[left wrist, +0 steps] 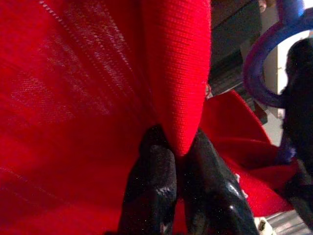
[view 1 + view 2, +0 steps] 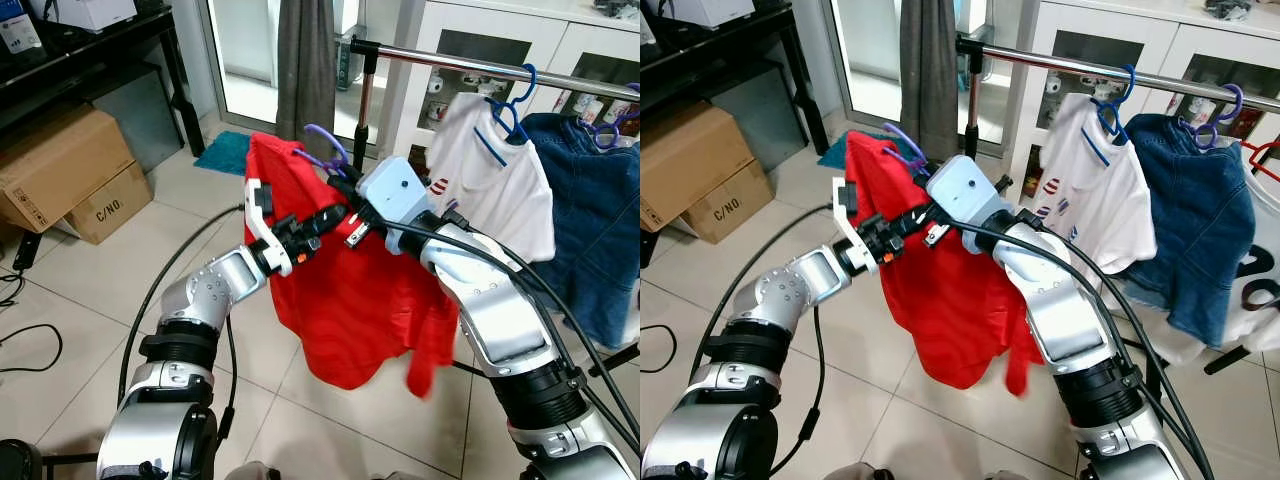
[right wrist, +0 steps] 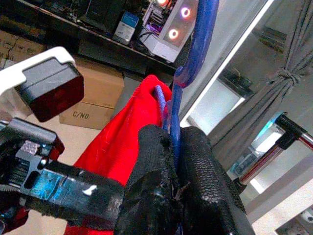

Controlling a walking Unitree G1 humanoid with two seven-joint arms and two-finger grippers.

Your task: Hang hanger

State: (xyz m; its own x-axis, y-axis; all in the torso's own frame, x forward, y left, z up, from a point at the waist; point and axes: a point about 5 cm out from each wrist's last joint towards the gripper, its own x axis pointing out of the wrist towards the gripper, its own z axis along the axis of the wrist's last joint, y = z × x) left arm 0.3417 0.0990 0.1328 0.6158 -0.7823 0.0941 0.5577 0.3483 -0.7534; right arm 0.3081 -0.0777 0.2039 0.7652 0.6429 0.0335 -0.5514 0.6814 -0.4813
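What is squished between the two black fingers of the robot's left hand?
In the left wrist view, a fold of the red shirt is pinched between the left end effector's fingers.

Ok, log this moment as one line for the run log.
step: hanger not yet on rail | left gripper: shut on red shirt | right gripper: shut on purple hanger
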